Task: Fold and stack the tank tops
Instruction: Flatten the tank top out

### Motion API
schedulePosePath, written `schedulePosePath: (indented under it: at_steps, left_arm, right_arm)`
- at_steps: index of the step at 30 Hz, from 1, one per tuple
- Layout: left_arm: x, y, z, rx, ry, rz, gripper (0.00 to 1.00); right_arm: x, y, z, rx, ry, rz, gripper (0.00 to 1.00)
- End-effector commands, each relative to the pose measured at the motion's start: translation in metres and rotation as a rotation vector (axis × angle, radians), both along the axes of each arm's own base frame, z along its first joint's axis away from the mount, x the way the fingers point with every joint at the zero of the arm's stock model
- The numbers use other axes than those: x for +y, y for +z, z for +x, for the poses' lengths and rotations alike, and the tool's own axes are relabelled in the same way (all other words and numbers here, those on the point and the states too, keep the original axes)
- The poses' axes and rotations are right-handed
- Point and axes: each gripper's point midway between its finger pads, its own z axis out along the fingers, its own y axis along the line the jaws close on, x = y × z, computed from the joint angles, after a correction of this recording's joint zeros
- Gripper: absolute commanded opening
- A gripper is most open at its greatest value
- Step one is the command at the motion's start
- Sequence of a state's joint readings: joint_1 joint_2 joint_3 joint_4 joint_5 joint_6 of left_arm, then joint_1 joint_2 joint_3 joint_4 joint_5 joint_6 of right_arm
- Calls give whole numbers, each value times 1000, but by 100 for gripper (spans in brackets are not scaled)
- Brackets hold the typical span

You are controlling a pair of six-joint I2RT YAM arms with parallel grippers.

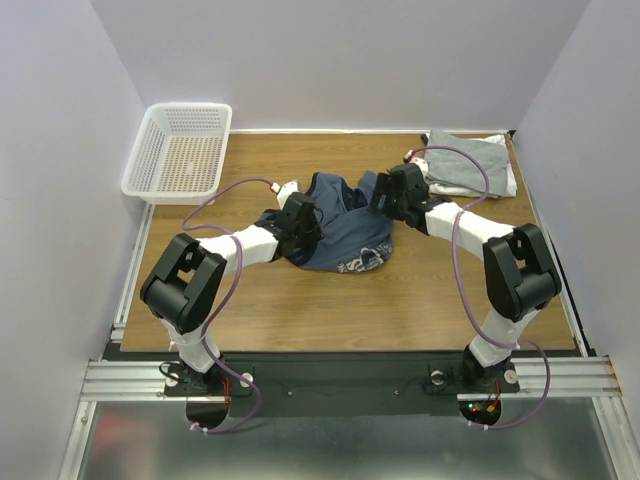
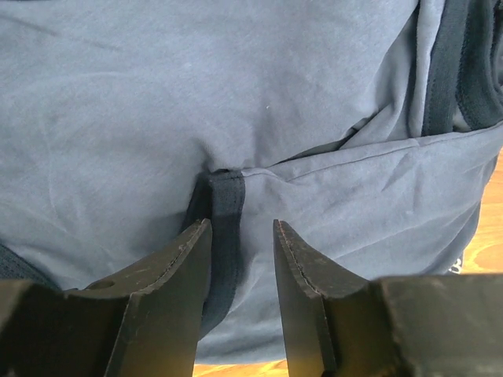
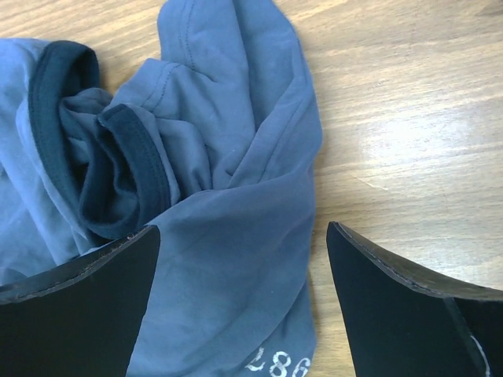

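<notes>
Navy tank top point(image 1: 338, 235) lay crumpled and unfolded on the wooden desk point(image 1: 300, 310), between the two hands. Dark trim showed at its openings, with a pale print on the edge nearest the arm bases. In the right wrist view only the numerals "286" of that print could be read.

Left hand point(image 2: 242, 224) was down on the shirt's left side. Its fingers point(image 2: 177, 267) stood partly apart, and a strip of dark trim point(image 2: 226, 196) ran up between them. A gap showed on either side of the strip, so nothing was pinched or lifted. Smooth navy cloth point(image 2: 236, 102) filled the view ahead of the fingertips, and a second trimmed edge lay ahead and to the right.

Right hand point(image 3: 244, 228) was at the shirt's far right side with its fingers spread wide and nothing gripped. Bunched cloth point(image 3: 228, 236) lay between the fingers, nearer the left one. A curled dark-trimmed opening point(image 3: 118, 165) sat just ahead of the left finger, and bare desk lay under and ahead of the right finger.

Beyond the right hand point(image 1: 385, 195), at the back right corner of the desk, a light grey tank top point(image 1: 465, 160) lay folded on a white tank top point(image 1: 505, 185), apart from the navy one.

Beyond and to the left of the left hand point(image 1: 303, 222), well apart from it, a white plastic mesh basket point(image 1: 140, 172) stood at the back left corner.
</notes>
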State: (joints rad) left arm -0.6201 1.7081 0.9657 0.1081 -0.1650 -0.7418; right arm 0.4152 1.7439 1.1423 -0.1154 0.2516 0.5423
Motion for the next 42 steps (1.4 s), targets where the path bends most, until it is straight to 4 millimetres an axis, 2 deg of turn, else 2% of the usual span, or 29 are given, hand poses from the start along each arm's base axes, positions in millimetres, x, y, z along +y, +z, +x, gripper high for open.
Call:
schedulePosePath:
  at_steps: [1, 7, 9, 12, 13, 14, 15, 17, 18, 20, 21, 23, 24, 25, 26, 27, 28, 30, 31, 33, 34, 35, 36, 38, 39, 42]
  left_arm:
    - [-2, 10, 11, -41, 19, -3, 49]
    - [0, 7, 21, -49, 42, 37, 49]
    - [-1, 0, 22, -35, 35, 48, 48]
    - [-5, 7, 26, -47, 34, 29, 39]
    - [-6, 8, 25, -51, 30, 24, 30]
    - [-7, 11, 25, -57, 28, 17, 24]
    - [-6, 18, 25, -71, 24, 9, 12]
    - [-7, 28, 23, -88, 15, -6, 3]
    - [-7, 43, 22, -114, 9, -22, 0]
    - [-3, 52, 16, -127, 1, -30, 0]
    - [-1, 67, 12, -152, -1, -49, 0]
    - [4, 71, -1, -151, -10, -65, 0]
    - [6, 87, -7, -181, -10, -97, 0]
    - [12, 78, -17, -166, -10, -92, 0]
    - [15, 88, -24, -180, -8, -121, 0]
    - [16, 88, -29, -176, -9, -133, 0]
    - [17, 74, -43, -136, -16, -146, 0]
    - [14, 65, -60, -110, -35, -172, 0]
    - [11, 51, -81, -76, -69, -173, 0]
    - [9, 39, -99, -36, -72, -198, 0]
    - [12, 18, -117, 13, -86, -187, 0]
    - [7, 10, -130, 29, -111, -194, 0]
    - [10, -4, -145, 69, -107, -203, 0]
    - [8, -13, -163, 97, -126, -220, 0]
    - [12, -24, -173, 129, -120, -218, 0]
    - [18, -32, -184, 143, -112, -218, 0]
  right_arm:
    - [8, 19, 7, -63, 7, 47, 92]
    - [9, 18, 8, -63, 12, 46, 92]
    - [8, 17, 9, -64, 9, 43, 92]
    - [9, 17, 8, -65, 10, 41, 92]
    - [7, 17, 8, -65, 7, 35, 92]
    - [7, 17, 9, -67, 6, 35, 92]
    - [6, 15, 9, -65, 3, 29, 92]
    - [5, 15, 10, -65, 0, 29, 92]
    - [5, 13, 11, -62, -1, 26, 92]
    - [5, 13, 12, -61, -5, 29, 92]
    - [6, 13, 13, -60, -2, 31, 92]
    - [5, 12, 15, -60, -7, 33, 92]
    - [5, 13, 15, -62, -6, 35, 92]
    - [5, 14, 16, -65, -11, 35, 92]
    - [4, 13, 17, -63, -12, 35, 92]
    - [4, 12, 18, -61, -14, 36, 92]
    - [5, 13, 20, -62, -14, 39, 92]
    - [4, 11, 22, -59, -17, 39, 92]
    - [4, 11, 23, -60, -20, 42, 92]
    - [5, 6, 24, -51, -20, 42, 92]
    - [6, 5, 25, -50, -19, 45, 92]
    - [6, 3, 25, -46, -19, 43, 92]
    - [7, 3, 26, -46, -18, 44, 92]
    - [6, 2, 26, -46, -23, 40, 92]
    - [5, 3, 26, -49, -27, 37, 92]
    - [2, 10, 25, -66, -38, 37, 92]
